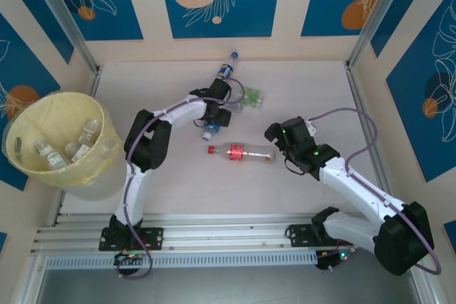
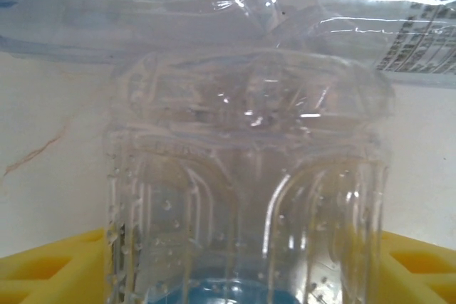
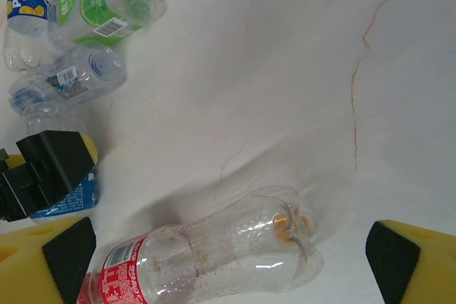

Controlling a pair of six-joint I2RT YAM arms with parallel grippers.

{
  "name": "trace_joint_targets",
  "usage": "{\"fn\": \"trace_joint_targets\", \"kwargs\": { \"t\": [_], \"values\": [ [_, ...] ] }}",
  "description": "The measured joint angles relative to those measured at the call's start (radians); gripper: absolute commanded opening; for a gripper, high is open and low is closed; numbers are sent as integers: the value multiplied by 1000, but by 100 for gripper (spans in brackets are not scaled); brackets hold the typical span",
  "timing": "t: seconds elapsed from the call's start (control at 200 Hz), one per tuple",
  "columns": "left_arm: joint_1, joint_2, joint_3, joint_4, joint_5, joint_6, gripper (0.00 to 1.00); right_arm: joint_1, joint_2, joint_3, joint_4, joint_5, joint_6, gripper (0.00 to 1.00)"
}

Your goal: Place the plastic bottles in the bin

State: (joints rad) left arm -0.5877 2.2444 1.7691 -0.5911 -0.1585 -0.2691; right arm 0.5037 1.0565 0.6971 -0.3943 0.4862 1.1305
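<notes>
clear bottle [image 2: 242, 197]: cut by bottom edge | red-label bottle [image 3: 214, 254]: cap cut off | bottles [image 1: 50, 153] in bin [image 1: 103, 165]: uncountable

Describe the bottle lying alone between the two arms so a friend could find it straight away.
Start from the big pale-yellow bin at the far left and look right, between the two arms. A clear bottle lies there on its side, base beside the right gripper. Unlike the blue-labelled bottle and green-labelled bottle behind it, it has a red cap and label.
</notes>
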Motion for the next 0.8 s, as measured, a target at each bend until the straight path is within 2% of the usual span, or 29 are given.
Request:
{"fn": "trace_joint_targets", "kwargs": {
  "t": [0.15,0.24,0.335,0.425,0.52,0.63,0.705,0.8],
  "values": [
    [0,-1,1,2,0,14,60,-2,0,0,0,0,0,100],
    [-2,-3,1,5,2,19,58,-2,2,0,1,0,-2,100],
    [-4,-5,1,4,7,18,48,-3,6,0,1,0,-6,100],
    [-4,-12,-10,9,9,18,45,-5,10,0,1,0,-16,99],
    [-4,-39,-40,10,10,19,34,-9,10,0,5,0,-35,99],
    [-4,-76,-63,15,24,33,12,-9,10,0,15,0,-75,100],
    [-4,-114,-90,31,36,39,1,-10,10,0,25,0,-113,99],
    [-5,-179,-139,49,57,43,0,-13,9,0,40,0,-161,100]
  ]
}}
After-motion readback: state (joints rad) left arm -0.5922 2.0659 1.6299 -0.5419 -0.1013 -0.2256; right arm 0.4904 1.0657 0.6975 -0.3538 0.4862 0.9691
